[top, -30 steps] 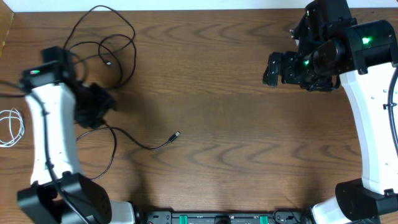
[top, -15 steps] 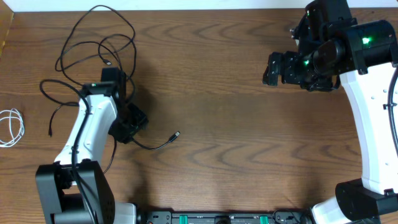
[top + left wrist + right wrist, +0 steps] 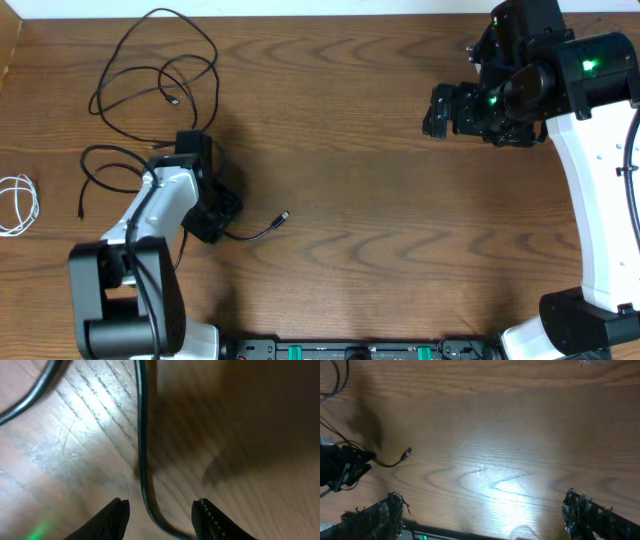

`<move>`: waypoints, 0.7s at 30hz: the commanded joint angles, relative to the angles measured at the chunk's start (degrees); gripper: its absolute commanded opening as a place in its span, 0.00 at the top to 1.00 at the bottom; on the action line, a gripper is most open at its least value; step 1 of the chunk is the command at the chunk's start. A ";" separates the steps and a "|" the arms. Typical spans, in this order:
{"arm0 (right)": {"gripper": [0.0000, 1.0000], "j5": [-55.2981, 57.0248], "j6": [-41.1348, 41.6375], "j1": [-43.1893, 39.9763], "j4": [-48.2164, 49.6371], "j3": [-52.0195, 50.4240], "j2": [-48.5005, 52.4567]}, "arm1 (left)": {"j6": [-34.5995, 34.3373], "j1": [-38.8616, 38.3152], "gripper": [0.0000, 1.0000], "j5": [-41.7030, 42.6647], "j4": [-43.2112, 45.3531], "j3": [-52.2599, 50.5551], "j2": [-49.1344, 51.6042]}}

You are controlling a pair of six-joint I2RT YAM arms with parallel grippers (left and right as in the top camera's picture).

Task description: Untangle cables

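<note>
One black cable (image 3: 150,70) lies in loose loops at the far left. A second black cable (image 3: 105,160) loops by the left arm and ends in a plug (image 3: 285,215); its plug also shows in the right wrist view (image 3: 406,452). A short white cable (image 3: 18,203) lies coiled at the left edge. My left gripper (image 3: 215,215) is low over the second black cable. It is open, and the cable (image 3: 144,460) runs between its jaws (image 3: 161,510). My right gripper (image 3: 435,110) hangs high at the far right, open and empty (image 3: 482,510).
The wooden table (image 3: 350,180) fills the view. A black bar with green lights (image 3: 350,352) runs along the front edge. My left arm's base (image 3: 125,300) stands at the front left and my right arm's base (image 3: 580,320) at the front right.
My left arm has swung from the left edge toward the right and front, and come down over the second black cable. The arm's own lead has shifted. The right arm has not moved.
</note>
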 commanded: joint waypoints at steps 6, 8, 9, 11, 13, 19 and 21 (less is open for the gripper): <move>0.01 0.22 -0.63 0.28 -0.02 0.11 -0.57 | -0.92 0.09 0.54 -5.44 2.78 -1.09 3.54; 0.01 0.22 -0.63 0.28 -0.02 0.11 -0.57 | -0.96 0.15 0.54 -8.15 2.99 -1.09 3.63; 0.01 0.22 -0.63 0.28 -0.04 0.11 -0.57 | -0.94 0.15 0.54 -9.01 3.23 -1.09 3.63; 0.01 0.22 -0.63 0.28 -0.02 0.11 -0.57 | -0.92 0.15 0.54 -10.78 4.15 -1.33 3.65; 0.01 0.22 -0.63 0.28 -0.02 0.11 -0.57 | -0.92 0.15 0.54 -12.90 5.95 -2.12 3.65; 0.01 0.22 -0.63 0.28 -0.04 0.11 -0.57 | -0.92 0.15 0.58 -12.50 13.68 -6.05 3.65; 0.01 0.24 -0.63 0.28 -0.02 0.11 -0.57 | -0.92 0.15 0.65 -9.90 16.98 -8.17 3.65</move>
